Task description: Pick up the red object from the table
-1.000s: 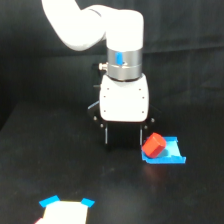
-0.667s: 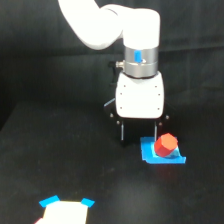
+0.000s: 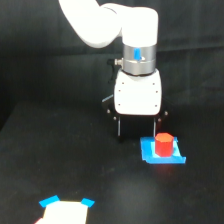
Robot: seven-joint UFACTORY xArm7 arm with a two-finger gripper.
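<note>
The red object (image 3: pixel 163 144) stands upright on a flat blue piece (image 3: pixel 162 152) that lies on the black table (image 3: pixel 75 165), toward the exterior view's right of centre. The white arm (image 3: pixel 107 22) reaches down from the top of the picture, and its gripper (image 3: pixel 140 131) hangs just behind the object and a little to the exterior view's left of it — near, but with no visible contact. Two dark fingers (image 3: pixel 119 127) show below the white gripper body, one at each lower corner, set apart from each other with dark space between; the gripper stands spread and holds nothing. The finger on the exterior view's right ends just above the top of the red object. At the lower left of the view a pale, blurred shape with blue corners (image 3: pixel 66 210) lies on the table, well apart from everything else — what it is cannot be told.
</note>
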